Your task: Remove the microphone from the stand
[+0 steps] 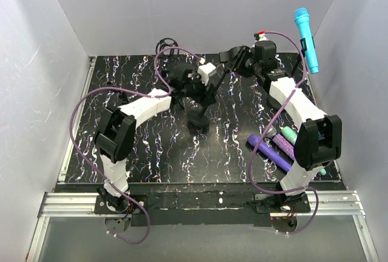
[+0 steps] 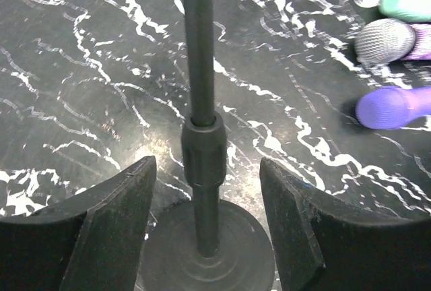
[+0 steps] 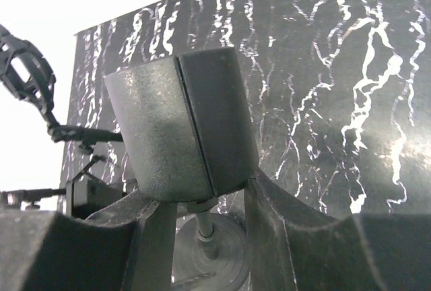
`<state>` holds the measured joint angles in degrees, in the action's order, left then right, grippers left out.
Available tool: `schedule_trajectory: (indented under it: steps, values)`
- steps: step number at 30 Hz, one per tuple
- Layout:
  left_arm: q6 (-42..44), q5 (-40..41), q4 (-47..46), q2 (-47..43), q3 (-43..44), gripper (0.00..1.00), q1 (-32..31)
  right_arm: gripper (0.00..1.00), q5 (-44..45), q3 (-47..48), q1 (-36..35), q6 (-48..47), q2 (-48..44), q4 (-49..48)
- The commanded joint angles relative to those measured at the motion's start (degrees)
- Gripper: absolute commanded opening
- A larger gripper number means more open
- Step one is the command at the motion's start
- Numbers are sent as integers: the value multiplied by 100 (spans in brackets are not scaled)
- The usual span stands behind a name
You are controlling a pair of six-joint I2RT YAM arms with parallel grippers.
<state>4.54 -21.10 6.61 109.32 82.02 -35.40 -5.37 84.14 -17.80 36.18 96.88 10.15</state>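
The empty microphone (image 3: 182,122) clip is a thick dark cylinder at the top of the stand. My right gripper (image 3: 205,203) is shut on it, one finger on each side; in the top view it (image 1: 235,57) sits at the back centre. The stand's pole (image 2: 201,102) drops to a round base (image 2: 209,250), also visible in the top view (image 1: 199,119). My left gripper (image 2: 205,170) is open around the pole about halfway up, with a gap on each side. In the top view the left gripper (image 1: 195,92) is over the stand.
A blue microphone (image 1: 306,39) sits in the clip of another stand at the right. Purple microphones (image 1: 268,151) and a teal one (image 1: 288,133) lie by the right arm, also in the left wrist view (image 2: 394,106). An empty shock-mount stand (image 1: 167,47) is at the back.
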Motion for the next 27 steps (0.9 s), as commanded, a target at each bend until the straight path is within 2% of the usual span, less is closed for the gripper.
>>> schedule_trajectory:
  steps: [1,9,12,14,17,20,21,25,27]
  values:
    - [-190,-2344,208,159,507,61,419,1,-1386,-406,22,-594,-47,-557]
    - [188,-2636,130,582,649,46,420,1,-1924,-433,22,-569,-20,-910]
    - [241,-2557,77,626,666,26,420,1,-1933,-425,14,-551,-29,-884]
    - [144,-2399,-10,582,666,1,420,1,-1820,-398,14,-446,-64,-787]
    - [-57,-1366,-439,267,387,0,297,1,-997,-188,-47,-43,-143,-192]
    - [-68,2010,-1134,-235,-36,0,-299,1,68,304,-232,371,-152,678]
    - [-15,2457,-1197,-227,-37,0,-414,1,323,435,-302,381,-117,820]
    - [-119,3005,-698,115,331,0,-415,1,1072,683,-452,355,76,1120]
    - [-181,3016,-188,291,542,0,-372,1,1318,657,-452,267,147,1199]
